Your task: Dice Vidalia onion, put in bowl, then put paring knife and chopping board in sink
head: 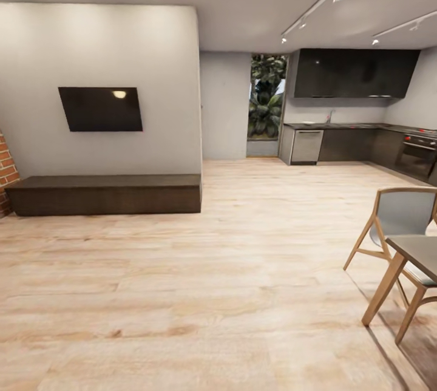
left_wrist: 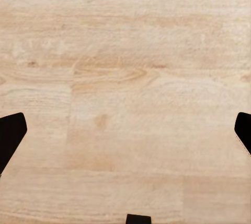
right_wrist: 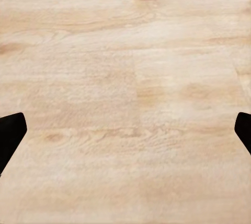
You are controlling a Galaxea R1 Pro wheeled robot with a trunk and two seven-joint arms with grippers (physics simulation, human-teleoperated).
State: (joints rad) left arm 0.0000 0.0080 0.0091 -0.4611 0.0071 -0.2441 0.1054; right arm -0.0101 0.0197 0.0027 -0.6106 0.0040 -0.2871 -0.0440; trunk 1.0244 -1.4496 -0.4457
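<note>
Two pincers on my rig, nothing taken up yet.
Left pincer (left_wrist: pixel 125 130): spread wide, dark fingertips (left_wrist: pixel 10 135) at opposite edges of its wrist view; it holds nothing and touches nothing, with bare wooden floor (left_wrist: pixel 125 67) under the gap.
Right pincer (right_wrist: pixel 125 130): equally wide, empty, its fingertips (right_wrist: pixel 10 135) clear of the same pale planks.
Countertop (head: pixel 358 125): far ahead of both pincers, across the open floor in the kitchen corner, a dark strip over dark cabinets (head: pixel 346 143).
Sink: I judge it sits on that counter where a thin faucet (head: pixel 330 115) stands up; the basin itself is too small to tell.
Onion, board, knife, bowl: too distant to make out; I cannot place them beyond assuming they are at that counter.
Onion handling, my judgement: light, firm, round, smooth-skinned, so likely to roll or slip; I would close across its widest middle from above.
Knife handling, my judgement: light and stiff; take it by the handle, never the blade.
Nearer to the right pincer's side: wooden chair (head: pixel 397 227) and table corner (head: pixel 419 254), to be steered around.
Left pincer's side: low dark bench (head: pixel 106 193) under a wall screen (head: pixel 101 108).
Stage, my judgement: in transit, task not begun.
</note>
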